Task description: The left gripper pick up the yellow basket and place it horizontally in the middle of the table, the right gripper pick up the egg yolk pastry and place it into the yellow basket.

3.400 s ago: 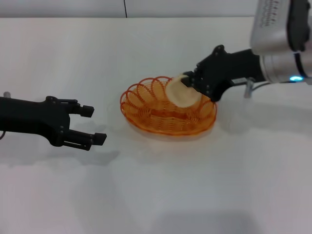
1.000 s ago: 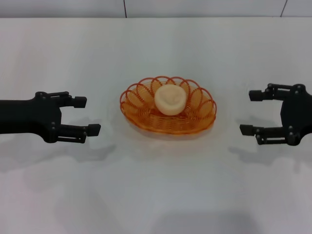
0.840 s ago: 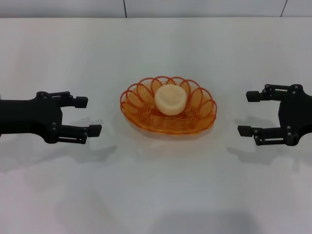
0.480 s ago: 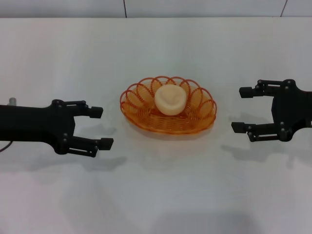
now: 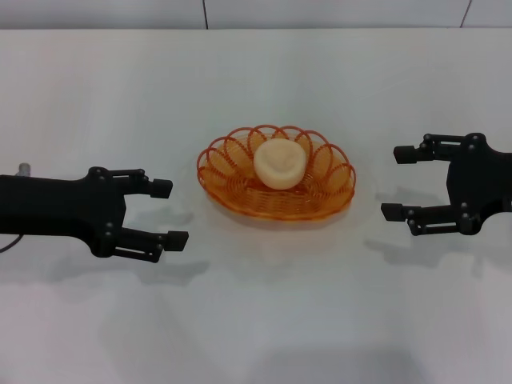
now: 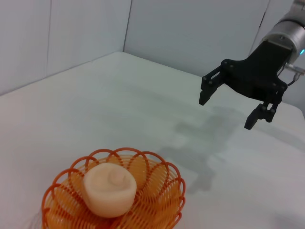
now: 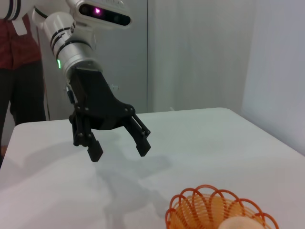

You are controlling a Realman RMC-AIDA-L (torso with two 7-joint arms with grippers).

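- The basket (image 5: pixel 276 182) sits flat on the table (image 5: pixel 256 320), about at its middle, long side running left to right in the head view.
- The pastry (image 5: pixel 279 163) rests inside the basket, dome up, slightly toward the far side of the bowl.
- The left gripper (image 5: pixel 166 213) hovers to the left of the basket, near it but apart, fingers spread wide and holding nothing. Its tips point toward the basket's left end.
- The right gripper (image 5: pixel 394 182) hovers to the right of the basket, also apart from it, fingers spread wide and empty. Its tips point toward the basket's right end.
- The basket lies between the two grippers; neither touches its rim.
- In the left wrist view the basket (image 6: pixel 114 195) with the pastry (image 6: pixel 109 189) is close by, and the right gripper (image 6: pixel 228 111) shows farther off across the table, fingers apart.
- In the right wrist view the left gripper (image 7: pixel 119 150) hangs over the table with its fingers apart; the basket (image 7: pixel 217 211) rim shows nearby, with an edge of the pastry (image 7: pixel 240 223) just visible.
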